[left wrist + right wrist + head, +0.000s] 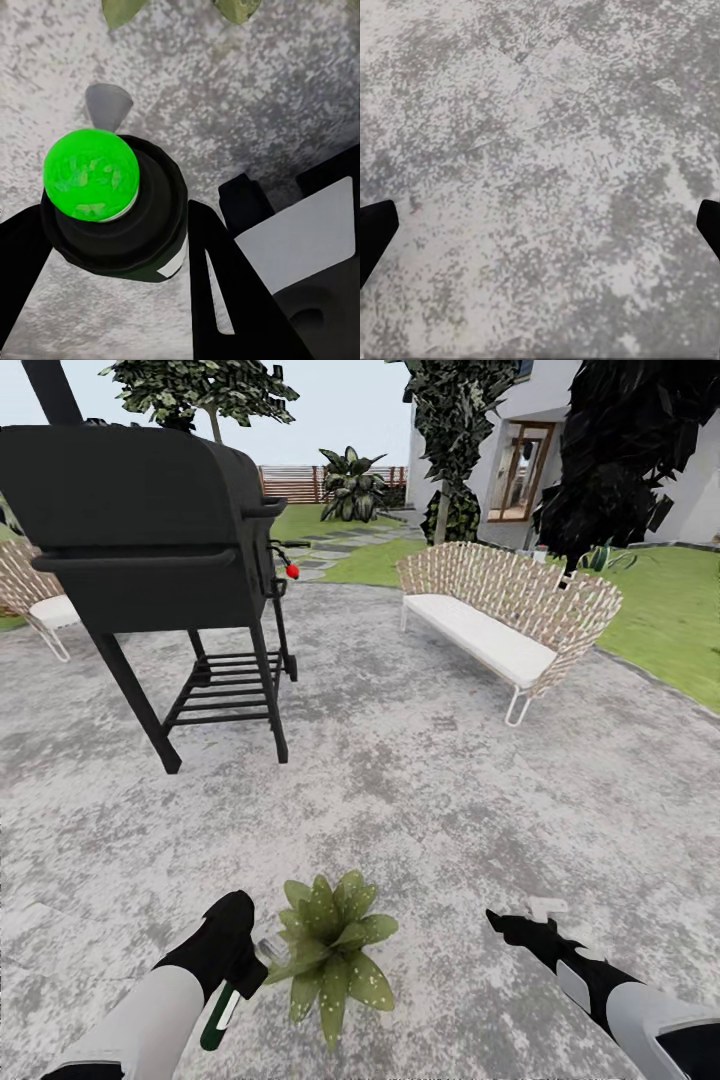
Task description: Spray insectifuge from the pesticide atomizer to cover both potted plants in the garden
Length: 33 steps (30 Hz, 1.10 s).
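Fingers L [202, 247] clamped on atomizer [112, 217], just beside potted plant [330, 950] | fingers R [375, 232] spread wide, empty, over patio [540, 165]

Pot of the potted plant [330, 945] hidden under leaves; pesticide atomizer [222, 1012] half behind left claw [243, 950].

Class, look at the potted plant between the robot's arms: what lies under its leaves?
Under the potted plant only the mottled grey patio shows around it. Its pot is covered by the leaves. Beside it, the left tool grips the pesticide atomizer.
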### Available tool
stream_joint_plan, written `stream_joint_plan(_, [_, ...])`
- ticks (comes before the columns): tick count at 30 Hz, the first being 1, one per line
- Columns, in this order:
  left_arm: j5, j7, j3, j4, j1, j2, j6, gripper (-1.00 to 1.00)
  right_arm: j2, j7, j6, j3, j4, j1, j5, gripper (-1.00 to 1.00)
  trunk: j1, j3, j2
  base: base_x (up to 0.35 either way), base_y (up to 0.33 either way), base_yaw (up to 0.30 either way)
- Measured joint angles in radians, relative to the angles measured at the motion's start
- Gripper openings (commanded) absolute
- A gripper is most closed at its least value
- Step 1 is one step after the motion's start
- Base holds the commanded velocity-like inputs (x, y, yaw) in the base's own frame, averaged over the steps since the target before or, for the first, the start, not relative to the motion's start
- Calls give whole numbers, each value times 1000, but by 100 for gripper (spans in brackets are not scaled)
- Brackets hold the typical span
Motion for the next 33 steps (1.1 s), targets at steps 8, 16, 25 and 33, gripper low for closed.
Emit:
stream_joint_plan(8, [0,0,0,1,0,0,0,-100,0,0,0,0,0,0,0,100,0,0,0,-3,10,-214])
stream_joint_plan(16, [0,0,0,1,2,0,1,-100,0,0,0,0,0,1,-1,100,0,0,0,0,255,-95])
stream_joint_plan(25, [0,2,1,2,8,1,-1,-100,-1,0,0,0,0,0,-1,100,0,0,0,0,74,-170])
stream_joint_plan(33, [0,3,1,3,11,3,-1,-100,-1,-1,0,-1,0,0,-1,100,0,0,0,0,53,-99])
